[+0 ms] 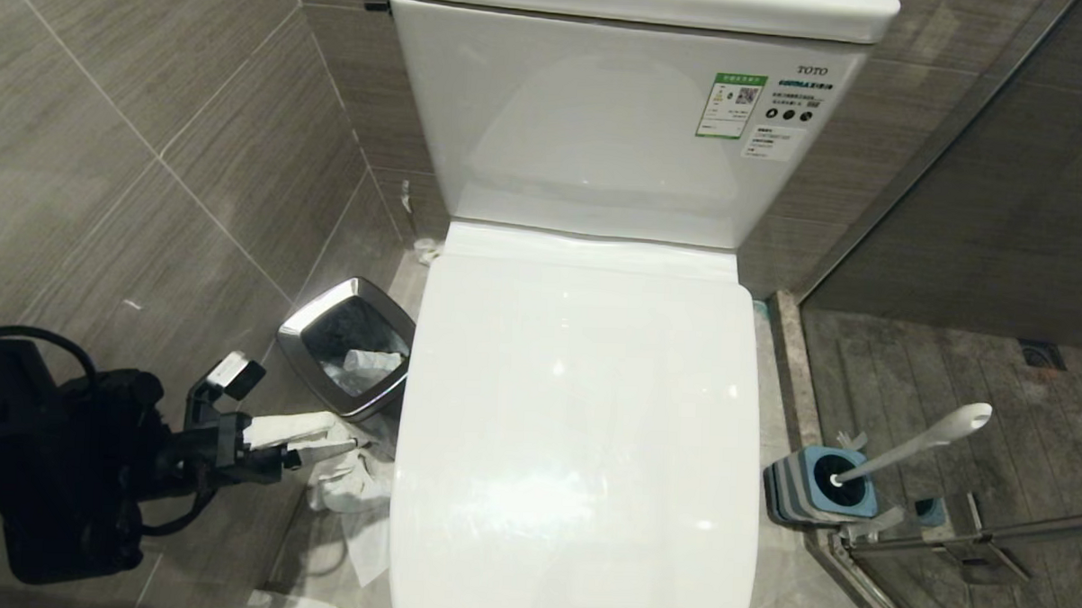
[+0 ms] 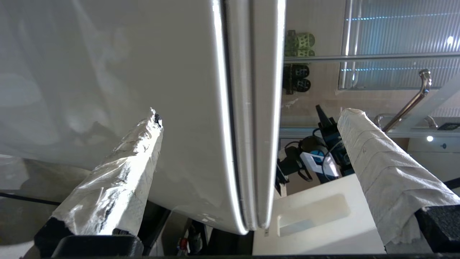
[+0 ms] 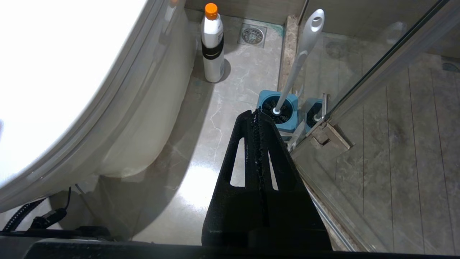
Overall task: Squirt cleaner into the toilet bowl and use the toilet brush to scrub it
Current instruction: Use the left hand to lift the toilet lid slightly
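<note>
The toilet bowl (image 1: pixel 411 407) is covered by its shut white lid (image 1: pixel 577 431), so its inside is hidden. No cleaner liquid shows. My left gripper (image 1: pixel 337 436) is low at the toilet's left side, open. In the left wrist view its paper-wrapped fingers (image 2: pixel 118 180) stand wide on either side of the lid-and-seat edge (image 2: pixel 251 108), touching nothing. The toilet brush (image 1: pixel 914 447) leans in its blue-and-grey holder (image 1: pixel 818 489) on the floor to the right. My right gripper (image 3: pixel 255 114) hangs shut and empty above the floor, well back from the holder (image 3: pixel 278 111).
A steel bin (image 1: pixel 346 347) and crumpled tissue (image 1: pixel 350 486) lie on the floor beside my left gripper. A white bottle with an orange cap (image 3: pixel 212 43) stands by the toilet's base. The glass shower door (image 1: pixel 947 543) with its steel bar closes off the right side.
</note>
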`<state>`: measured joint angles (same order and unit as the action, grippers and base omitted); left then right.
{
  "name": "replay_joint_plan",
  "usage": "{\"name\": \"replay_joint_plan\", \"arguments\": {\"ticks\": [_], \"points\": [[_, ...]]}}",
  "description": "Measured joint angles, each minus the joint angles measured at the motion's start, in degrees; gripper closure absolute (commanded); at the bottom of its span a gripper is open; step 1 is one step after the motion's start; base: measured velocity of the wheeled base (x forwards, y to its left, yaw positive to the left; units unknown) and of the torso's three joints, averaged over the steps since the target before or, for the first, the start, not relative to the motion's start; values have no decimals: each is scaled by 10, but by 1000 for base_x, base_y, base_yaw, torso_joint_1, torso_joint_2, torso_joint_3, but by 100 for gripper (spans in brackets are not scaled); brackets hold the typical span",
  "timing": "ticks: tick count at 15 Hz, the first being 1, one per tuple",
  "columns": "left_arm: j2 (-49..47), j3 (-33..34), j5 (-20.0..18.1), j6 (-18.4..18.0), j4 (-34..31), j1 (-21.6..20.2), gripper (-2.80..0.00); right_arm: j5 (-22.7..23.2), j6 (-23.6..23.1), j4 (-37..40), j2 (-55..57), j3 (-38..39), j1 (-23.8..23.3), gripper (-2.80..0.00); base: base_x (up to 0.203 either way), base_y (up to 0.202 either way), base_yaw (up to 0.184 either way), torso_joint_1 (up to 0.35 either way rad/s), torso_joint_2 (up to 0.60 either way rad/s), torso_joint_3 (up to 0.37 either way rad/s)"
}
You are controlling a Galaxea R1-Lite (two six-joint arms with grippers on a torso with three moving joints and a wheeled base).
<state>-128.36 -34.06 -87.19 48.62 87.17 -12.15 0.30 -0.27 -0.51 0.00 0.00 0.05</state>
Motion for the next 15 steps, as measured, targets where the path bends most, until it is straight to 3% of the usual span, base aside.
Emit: {"name": "replay_joint_plan", "arguments": {"ticks": [10, 15], "points": [[93, 84, 0, 3, 0, 2, -280, 0, 0, 0, 0, 0, 0, 0, 0, 0, 0, 0, 0, 0], [106, 124, 0, -34, 0, 15, -280, 0, 0, 0, 0, 0, 0, 0, 0, 0, 0, 0, 0, 0]]}}
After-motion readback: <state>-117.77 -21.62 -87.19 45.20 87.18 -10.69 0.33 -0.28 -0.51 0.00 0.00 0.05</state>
